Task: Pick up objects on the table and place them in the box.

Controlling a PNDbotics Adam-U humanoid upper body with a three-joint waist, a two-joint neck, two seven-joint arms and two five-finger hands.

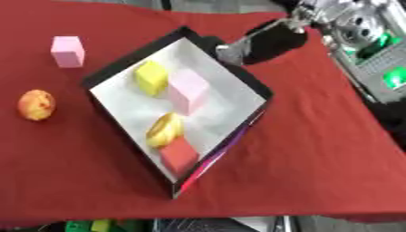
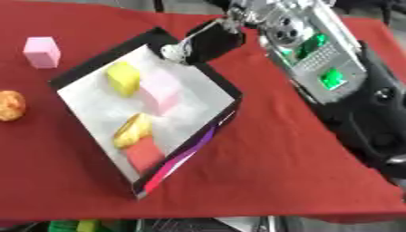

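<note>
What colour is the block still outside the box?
Pink: the block stands on the red cloth left of the box, clearest in the left eye view.

Box mid-table, two things left outside it.
I see four pieces in the box (image 1: 255, 86) (a row running near to far); a block (image 1: 67, 51) and a round thing (image 1: 36, 104) lie left of it on the table (image 1: 317, 149).

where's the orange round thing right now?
The orange round thing sits on the red tablecloth at the left edge, outside the box, below the loose pink block.
</note>
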